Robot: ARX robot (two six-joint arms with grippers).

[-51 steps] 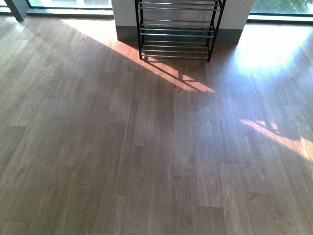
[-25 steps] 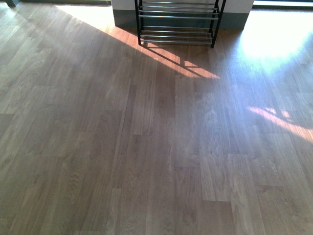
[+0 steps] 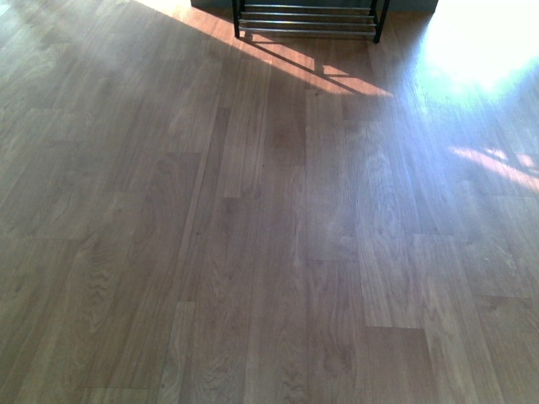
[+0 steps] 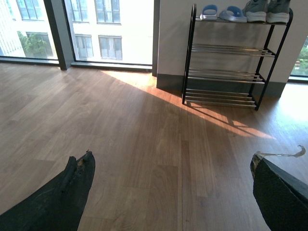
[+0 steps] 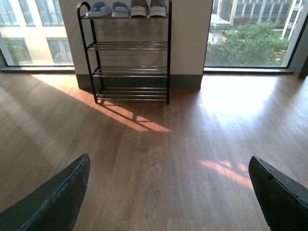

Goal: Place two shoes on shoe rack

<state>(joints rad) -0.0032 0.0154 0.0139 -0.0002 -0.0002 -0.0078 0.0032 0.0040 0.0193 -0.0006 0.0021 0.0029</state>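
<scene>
**Status: Both Shoes on Top Shelf; Grippers Empty**

**Rack.** The rack (image 4: 225,53) appears at the upper right of the left wrist view and at the upper left of the right wrist view. It stands against a wall section between two windows. In the front view only its lowest bars show, at the top edge of the frame; the floor (image 3: 269,252) fills the rest of that view.

**Shoes.** The two shoes (image 4: 267,10) sit side by side on the top shelf, at the right end of the rack as both wrist views show it. Only their lower parts are visible; the frame edge cuts off the rest. Just beside them, toward the left end of the shelf, lies a pair of blue slippers (image 4: 222,13). The three lower shelves show bare bars.

**Grippers.** The left gripper (image 4: 173,192) is spread wide: one finger shows at the lower left corner and one at the lower right corner of its view, with nothing between them. The right gripper (image 5: 168,192) is likewise spread wide and empty. Both are well apart from the rack.

**Progress.** Judged from this layout, placement appears complete: both shoes rest on the rack and neither gripper carries anything. No shoe is visible on the floor. No placing step appears to remain.
</scene>
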